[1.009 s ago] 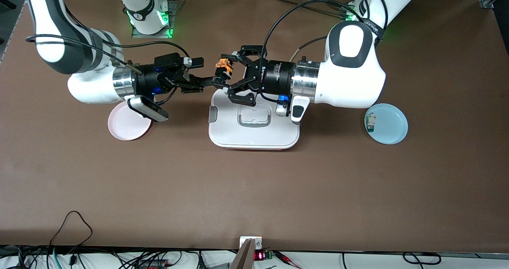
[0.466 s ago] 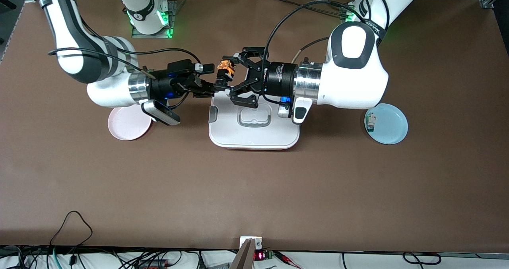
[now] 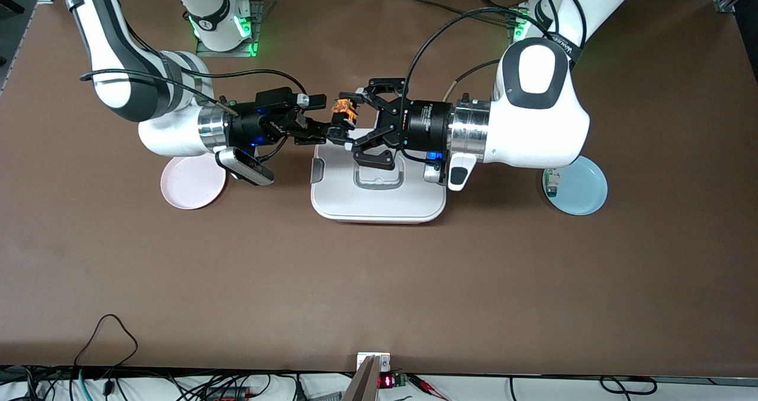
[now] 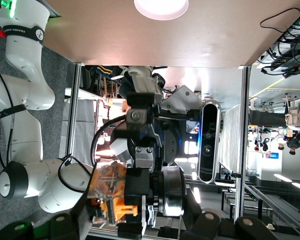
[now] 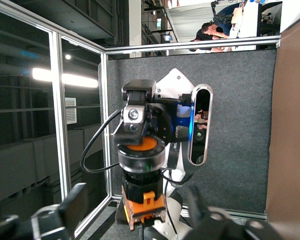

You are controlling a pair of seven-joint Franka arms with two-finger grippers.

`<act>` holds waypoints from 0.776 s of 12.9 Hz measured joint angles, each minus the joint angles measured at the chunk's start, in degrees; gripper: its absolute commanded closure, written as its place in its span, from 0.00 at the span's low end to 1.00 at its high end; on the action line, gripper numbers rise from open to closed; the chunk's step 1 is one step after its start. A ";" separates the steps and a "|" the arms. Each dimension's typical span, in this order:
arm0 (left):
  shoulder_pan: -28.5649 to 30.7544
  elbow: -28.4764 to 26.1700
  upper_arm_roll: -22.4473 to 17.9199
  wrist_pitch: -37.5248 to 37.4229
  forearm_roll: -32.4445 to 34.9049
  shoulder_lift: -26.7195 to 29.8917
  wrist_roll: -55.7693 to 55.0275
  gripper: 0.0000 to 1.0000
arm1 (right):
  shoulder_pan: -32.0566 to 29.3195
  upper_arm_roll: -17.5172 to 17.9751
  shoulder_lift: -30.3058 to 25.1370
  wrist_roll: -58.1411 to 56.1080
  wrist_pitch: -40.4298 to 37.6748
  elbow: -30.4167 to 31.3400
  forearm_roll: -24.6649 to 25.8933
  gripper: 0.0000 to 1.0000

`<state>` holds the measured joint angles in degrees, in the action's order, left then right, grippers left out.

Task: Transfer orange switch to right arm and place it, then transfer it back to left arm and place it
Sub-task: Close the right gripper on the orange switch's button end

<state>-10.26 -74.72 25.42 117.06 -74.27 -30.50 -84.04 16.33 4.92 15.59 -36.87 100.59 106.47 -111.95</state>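
Observation:
The orange switch (image 3: 344, 111) is up in the air over the edge of the white box (image 3: 379, 202) that lies farthest from the front camera. My left gripper (image 3: 348, 120) is shut on it, one finger at each end. My right gripper (image 3: 331, 130) is open, with its fingers on either side of the switch and gaps between. In the left wrist view the switch (image 4: 115, 200) fills the space between my left fingers. In the right wrist view the switch (image 5: 142, 205) sits between my blurred right fingers (image 5: 75, 205), orange base nearest and round button end farther off.
An empty pink plate (image 3: 189, 189) lies at the right arm's end, partly under the right wrist. A blue plate (image 3: 583, 191) at the left arm's end holds a white-and-green component (image 3: 552, 182). Cables hang along the table's front edge.
Both grippers have shifted toward the left arm's end and a little nearer the front camera. The right gripper has come in around the switch, which stays in the left gripper.

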 measured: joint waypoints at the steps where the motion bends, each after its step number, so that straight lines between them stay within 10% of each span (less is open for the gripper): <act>1: -0.01 0.00 0.02 0.00 0.00 0.00 0.00 1.00 | 0.00 0.00 -0.01 -0.83 0.01 0.00 0.00 0.22; 7: -0.07 0.05 0.06 -0.01 0.00 0.00 0.00 1.00 | 0.00 -0.01 0.02 -3.18 0.15 0.00 0.00 0.24; 10: -0.07 0.12 0.06 -0.01 0.00 0.00 0.00 1.00 | 0.02 0.00 0.18 -4.97 0.15 0.00 -0.01 0.51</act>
<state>-10.33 -74.60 25.48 117.05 -74.27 -30.50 -84.04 16.34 4.92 15.77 -41.84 100.75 106.47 -111.96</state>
